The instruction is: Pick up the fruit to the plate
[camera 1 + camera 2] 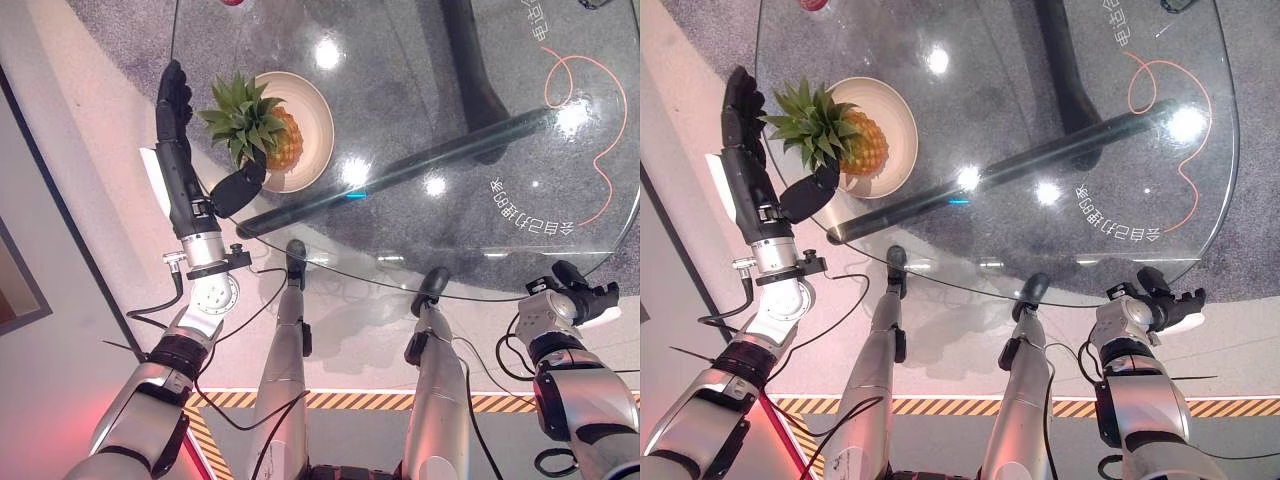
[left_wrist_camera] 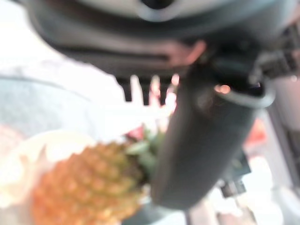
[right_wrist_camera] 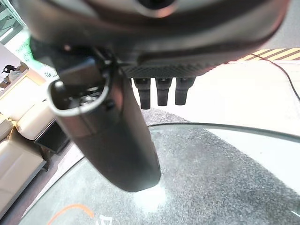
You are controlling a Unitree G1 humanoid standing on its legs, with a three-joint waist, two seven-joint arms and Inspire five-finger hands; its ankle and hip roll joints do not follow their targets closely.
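A pineapple with a green leafy crown lies on its side on a cream plate, at the left of the round glass table. My left hand stands just left of the crown, open. Its fingers point straight out past the leaves, and its thumb reaches toward the base of the crown. In the left wrist view the pineapple lies just past the thumb. My right hand hangs open off the table's near right edge, away from the fruit, with nothing in it.
A red object sits at the table's far edge behind the plate. An orange printed line loops at the far right. Dark table legs show through the glass. Yellow-black floor tape runs near my feet.
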